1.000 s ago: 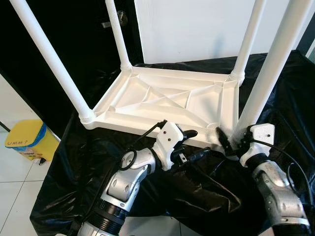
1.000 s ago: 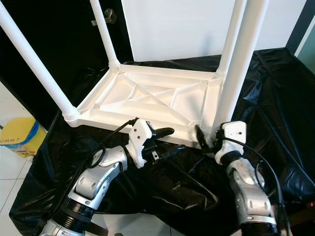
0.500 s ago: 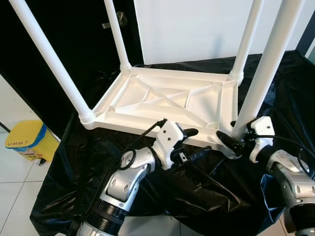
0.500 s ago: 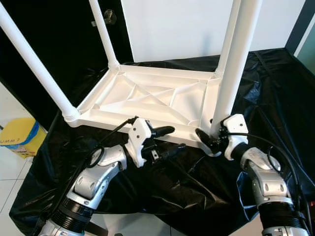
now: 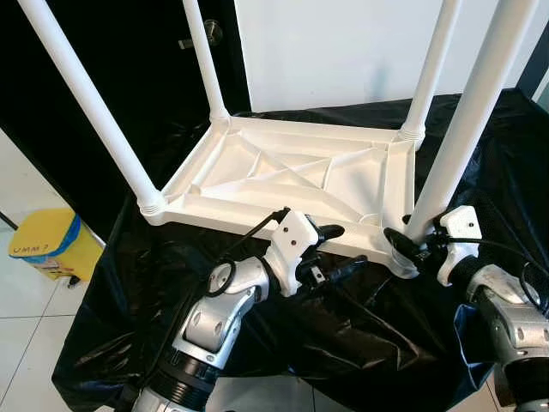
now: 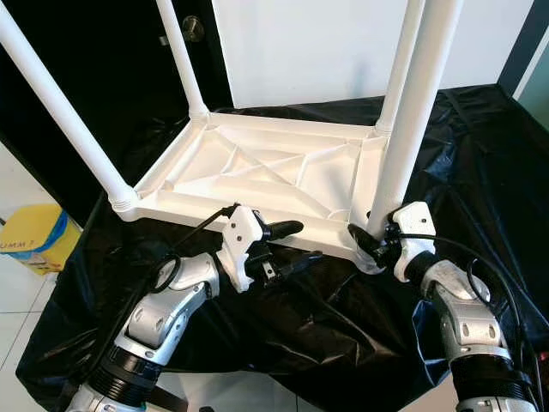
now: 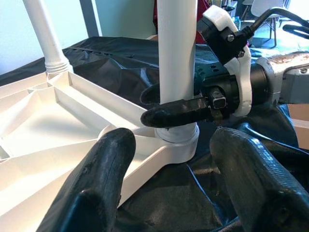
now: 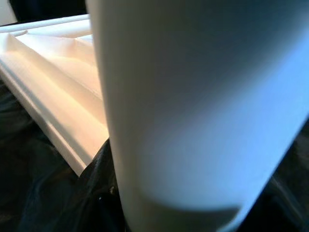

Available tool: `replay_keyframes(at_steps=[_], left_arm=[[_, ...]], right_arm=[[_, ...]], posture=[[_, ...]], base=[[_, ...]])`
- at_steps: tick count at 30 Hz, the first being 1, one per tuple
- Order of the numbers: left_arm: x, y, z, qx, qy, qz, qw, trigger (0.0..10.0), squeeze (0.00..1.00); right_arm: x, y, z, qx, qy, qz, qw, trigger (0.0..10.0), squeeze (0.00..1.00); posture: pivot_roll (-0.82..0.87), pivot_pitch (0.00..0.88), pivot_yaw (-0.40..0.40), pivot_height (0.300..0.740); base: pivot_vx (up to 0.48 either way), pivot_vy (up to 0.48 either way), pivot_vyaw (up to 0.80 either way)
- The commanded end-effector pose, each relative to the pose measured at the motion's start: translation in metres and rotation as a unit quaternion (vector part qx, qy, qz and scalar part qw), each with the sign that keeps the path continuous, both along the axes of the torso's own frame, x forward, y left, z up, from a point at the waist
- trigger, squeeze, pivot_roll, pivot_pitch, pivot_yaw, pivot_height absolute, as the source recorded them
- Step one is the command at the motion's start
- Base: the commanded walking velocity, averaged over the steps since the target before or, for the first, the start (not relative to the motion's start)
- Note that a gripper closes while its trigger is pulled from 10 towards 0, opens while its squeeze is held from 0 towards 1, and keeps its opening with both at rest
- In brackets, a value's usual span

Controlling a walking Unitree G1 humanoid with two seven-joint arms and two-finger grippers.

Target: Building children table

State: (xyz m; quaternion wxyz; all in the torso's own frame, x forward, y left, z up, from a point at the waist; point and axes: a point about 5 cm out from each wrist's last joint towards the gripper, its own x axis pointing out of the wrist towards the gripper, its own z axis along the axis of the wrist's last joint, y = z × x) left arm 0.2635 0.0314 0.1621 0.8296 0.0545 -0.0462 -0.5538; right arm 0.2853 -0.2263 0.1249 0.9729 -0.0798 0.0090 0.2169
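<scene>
The right gripper is closed around the base of the near-right leg, just above the corner socket of the upturned tabletop. The left gripper is held with its fingers spread apart, just short of the tabletop's near edge and pointing toward that leg. Beneath both lies a black sheet; three further legs stand at the other corners.

The yellow bin on the floor bears handwriting, roughly "UMM 7".
</scene>
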Motion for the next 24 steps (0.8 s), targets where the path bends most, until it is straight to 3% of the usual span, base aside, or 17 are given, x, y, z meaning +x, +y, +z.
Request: replay_keyframes(at_steps=[1,5,9,15,19,21,24], left_arm=[[0.002,0.005,0.000,-0.001,0.000,0.029,1.000,10.0,0.00],[0.004,0.007,0.000,0.002,0.001,0.031,1.000,10.0,0.00],[0.004,0.008,0.000,0.002,0.001,0.032,0.999,10.0,0.00],[0.007,0.010,0.000,0.005,0.000,0.036,0.999,10.0,0.00],[0.008,0.010,0.000,0.005,0.000,0.037,0.999,10.0,0.00],[0.008,0.011,0.000,0.004,-0.001,0.038,0.999,10.0,0.00],[0.008,0.011,0.000,0.003,-0.001,0.039,0.999,10.0,0.00]], right_arm=[[-0.004,0.003,-0.016,0.005,0.037,-0.010,0.999,10.0,0.00],[-0.007,0.008,-0.017,0.021,0.028,-0.094,0.995,10.0,0.00],[-0.008,0.011,-0.018,0.025,0.025,-0.111,0.993,10.0,0.00],[-0.013,0.027,-0.023,0.056,0.028,-0.225,0.972,10.0,0.00],[-0.013,0.031,-0.024,0.062,0.028,-0.246,0.967,10.0,0.00],[-0.016,0.043,-0.025,0.080,0.029,-0.302,0.949,10.0,0.00],[-0.016,0.046,-0.025,0.085,0.029,-0.320,0.943,10.0,0.00]], posture=[[-0.13,0.033,0.072,0.740],[-0.14,0.037,0.075,0.740],[-0.14,0.038,0.075,0.740],[-0.15,0.037,0.074,0.740],[-0.15,0.037,0.073,0.740],[-0.15,0.038,0.070,0.740],[-0.15,0.038,0.070,0.740]], base=[[0.000,0.000,0.00],[0.000,0.000,0.00],[0.000,0.000,0.00],[0.000,0.000,0.00],[0.000,0.000,0.00],[0.000,0.000,0.00],[0.000,0.000,0.00]])
